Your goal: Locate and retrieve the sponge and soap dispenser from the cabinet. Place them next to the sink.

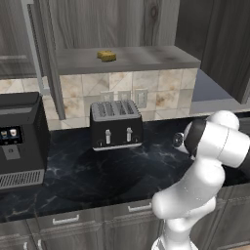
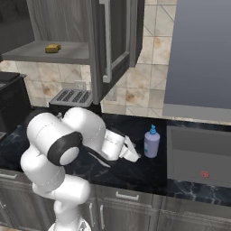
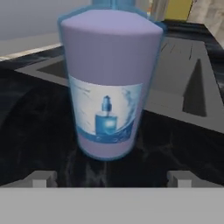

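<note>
From the hand camera I see the soap dispenser (image 3: 107, 83) standing upright straight ahead of my gripper (image 3: 111, 178), a smooth, rounded, pale-lavender bottle with a glossy label showing a blue pump bottle. My two finger tips (image 3: 41, 178) sit wide apart at either side below it, jaws spread and touching nothing.

The bottle rests on the black marble countertop (image 3: 35, 131), veined with faint white. Beyond the bottle, past the jaws, lies the sink (image 3: 175, 74), a flat grey recessed basin with a lighter rim.

In the right base view, the dispenser (image 2: 152, 141), bright blue pump on top, stands just beside the sink's left rim (image 2: 169, 153).

The sponge (image 1: 106, 55), a small yellow rounded block, lies on the cabinet's (image 1: 127, 58) flat grey shelf, above a boxy black and metal toaster (image 1: 116, 124).
</note>
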